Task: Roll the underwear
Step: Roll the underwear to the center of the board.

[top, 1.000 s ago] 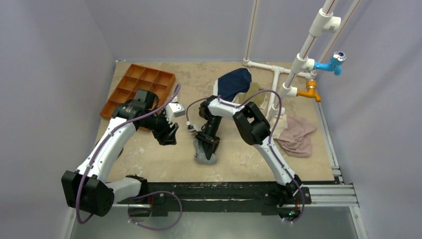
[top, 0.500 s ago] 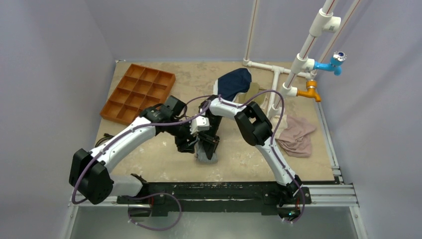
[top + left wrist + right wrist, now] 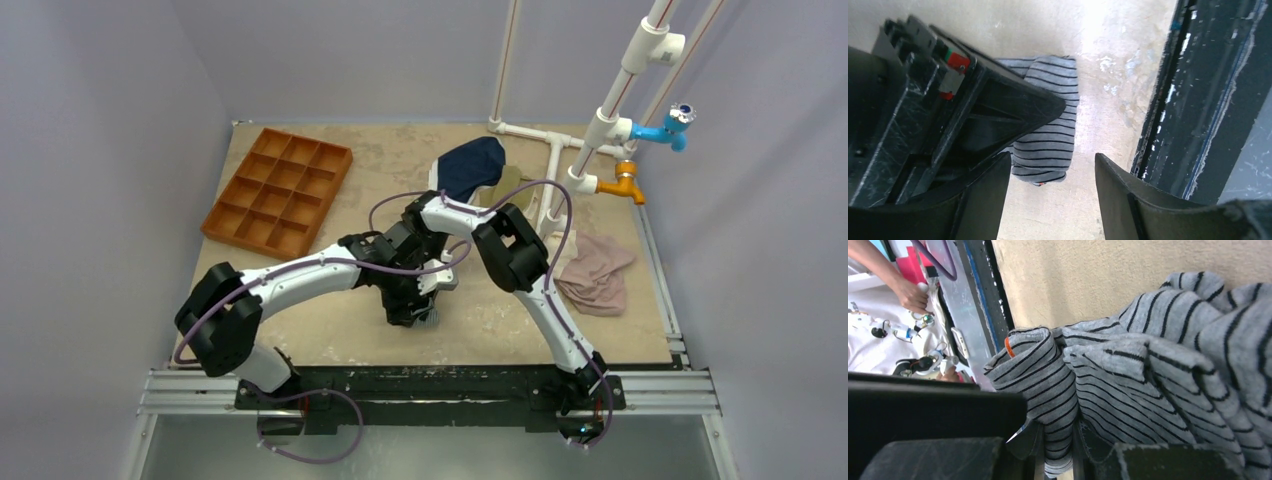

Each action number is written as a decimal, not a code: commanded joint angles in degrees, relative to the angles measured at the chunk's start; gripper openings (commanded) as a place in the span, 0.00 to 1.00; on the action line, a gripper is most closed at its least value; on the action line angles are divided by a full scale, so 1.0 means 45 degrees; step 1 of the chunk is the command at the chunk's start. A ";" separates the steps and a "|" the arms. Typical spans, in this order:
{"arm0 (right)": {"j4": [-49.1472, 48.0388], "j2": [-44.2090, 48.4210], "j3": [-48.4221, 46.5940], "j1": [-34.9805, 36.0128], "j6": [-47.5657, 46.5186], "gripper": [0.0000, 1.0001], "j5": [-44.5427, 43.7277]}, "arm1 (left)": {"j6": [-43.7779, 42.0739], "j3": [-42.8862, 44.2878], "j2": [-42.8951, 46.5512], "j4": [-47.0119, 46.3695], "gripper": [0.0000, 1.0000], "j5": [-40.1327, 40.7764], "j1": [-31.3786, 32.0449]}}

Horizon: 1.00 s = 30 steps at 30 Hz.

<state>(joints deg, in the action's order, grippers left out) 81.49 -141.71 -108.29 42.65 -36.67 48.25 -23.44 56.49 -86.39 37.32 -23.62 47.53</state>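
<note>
underwear sits part-rolled on desk near front edge. r hand pinches a fold, prob. the roll's core. l hand hovers open over near end: press loose edge flat, roll tight, even tension.

- Two robot arms: left arm, right arm.
- Four cloth pieces: one striped underwear, one navy garment, one olive-tan garment, one pinkish cloth.
- One orange tray, far left.
- Two taps, far right: blue tap, orange tap.
</note>
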 commanded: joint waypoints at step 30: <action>-0.0674 -0.1430 -0.0279 0.0061 -0.3096 0.02 -0.2887 | 0.2751 0.0309 -0.1155 -0.2750 0.60 0.3623 0.0649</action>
<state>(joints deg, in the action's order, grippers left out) 88.36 -145.05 -110.98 40.84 -42.33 48.53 -10.98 58.19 -94.04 35.99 -13.08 51.20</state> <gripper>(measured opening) 0.157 0.602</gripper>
